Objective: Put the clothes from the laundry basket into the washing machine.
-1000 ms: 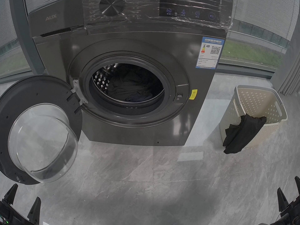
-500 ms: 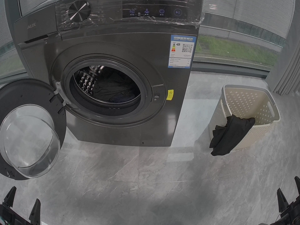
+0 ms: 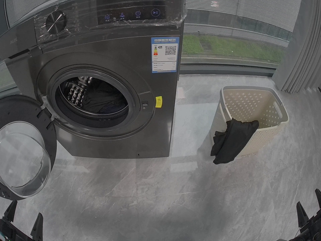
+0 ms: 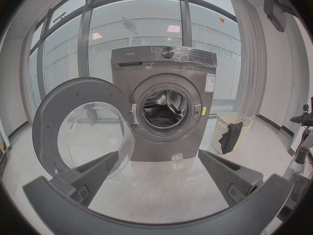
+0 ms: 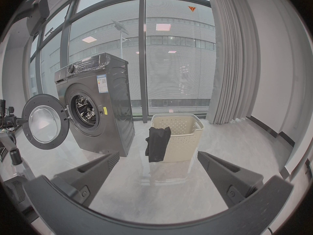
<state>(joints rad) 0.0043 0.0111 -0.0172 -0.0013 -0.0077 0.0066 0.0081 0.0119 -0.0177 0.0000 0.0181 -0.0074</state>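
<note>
- My left pincer [image 3: 26, 210] is held well above the floor [image 3: 150, 191], jaws spread wide with nothing between them, well apart from machine and basket.
- The door [image 3: 25, 151] of the washing machine [image 3: 110, 51] stands swung out to my left, so the round mouth is free. Dark clothes [image 3: 100, 99] already lie in the drum.
- The laundry basket [image 3: 264, 141] stands on the floor to the right of the machine, apart from it. One black garment [image 3: 234, 139] hangs over its near rim, most of it draped down the outer wall. I cannot tell whether its lower end touches the floor.
- I judge this garment light, limp and not fragile. It will sag and trail once lifted, and may drag on the rim or catch in the holes of the wall.
- The best hold, I think, is the bunched cloth right where it folds over the rim. The layers are thickest there, and a lift would take both halves with it. A single thin edge could slip out, so I would bite deep on a fold.
- My right pincer [image 3: 308, 198] is held well above the floor on my right, jaws wide apart and empty. It is the nearer of the two to the basket, yet well short of it.
</note>
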